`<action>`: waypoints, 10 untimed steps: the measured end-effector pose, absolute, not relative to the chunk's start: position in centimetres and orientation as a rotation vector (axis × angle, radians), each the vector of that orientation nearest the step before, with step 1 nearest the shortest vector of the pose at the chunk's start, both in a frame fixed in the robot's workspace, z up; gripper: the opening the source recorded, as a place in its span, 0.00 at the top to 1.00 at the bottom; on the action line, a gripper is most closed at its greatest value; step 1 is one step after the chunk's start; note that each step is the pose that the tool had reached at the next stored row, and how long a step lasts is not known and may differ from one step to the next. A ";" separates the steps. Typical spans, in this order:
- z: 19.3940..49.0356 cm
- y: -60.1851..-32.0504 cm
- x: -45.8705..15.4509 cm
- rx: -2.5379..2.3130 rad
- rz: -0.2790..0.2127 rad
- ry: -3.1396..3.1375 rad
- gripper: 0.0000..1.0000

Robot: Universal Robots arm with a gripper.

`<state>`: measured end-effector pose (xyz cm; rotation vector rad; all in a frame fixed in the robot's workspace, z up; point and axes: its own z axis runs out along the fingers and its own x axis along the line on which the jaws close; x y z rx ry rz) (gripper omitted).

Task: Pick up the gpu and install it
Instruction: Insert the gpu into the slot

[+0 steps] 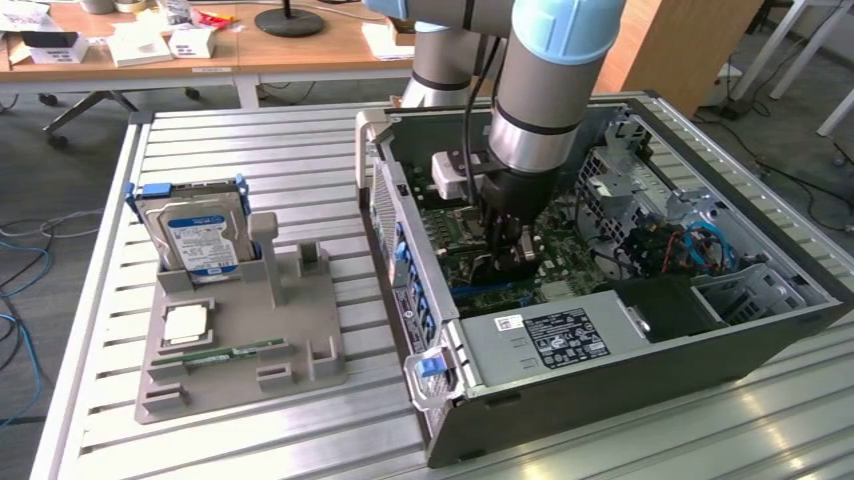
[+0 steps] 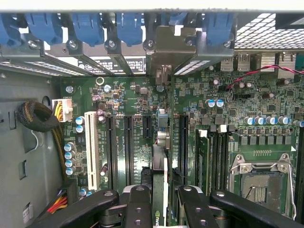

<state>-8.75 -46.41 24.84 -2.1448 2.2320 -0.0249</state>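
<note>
The gpu (image 2: 160,142) shows edge-on in the wrist view as a thin dark card standing upright over the green motherboard (image 2: 128,95). Its silver end bracket (image 2: 164,50) sits against the case's rear slot openings. It lines up with a long black expansion slot between neighbouring slots; whether it is fully seated I cannot tell. My gripper (image 2: 161,209) is shut on the card's upper edge, one black finger (image 2: 137,204) on each side. In the exterior view the gripper (image 1: 511,250) reaches straight down inside the open computer case (image 1: 747,330), with the gpu (image 1: 518,268) below it.
Blue slot latches (image 2: 128,26) line the case's rear wall. A white slot (image 2: 92,149), memory slots (image 2: 213,156) and the open CPU socket (image 2: 261,183) flank the card. Outside the case, a grey holder (image 1: 307,370) carries a hard drive (image 1: 200,235), a chip (image 1: 187,322) and a memory stick (image 1: 227,352).
</note>
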 end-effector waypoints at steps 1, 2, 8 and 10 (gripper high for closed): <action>24.8 -46.4 -8.7 -2.145 -0.025 2.232 0.74; 24.8 -46.4 -8.7 -2.145 -0.025 2.232 0.74; 24.8 -46.4 -8.8 -2.140 -0.015 2.228 0.74; 25.0 -46.4 -8.7 -2.129 0.009 2.217 0.74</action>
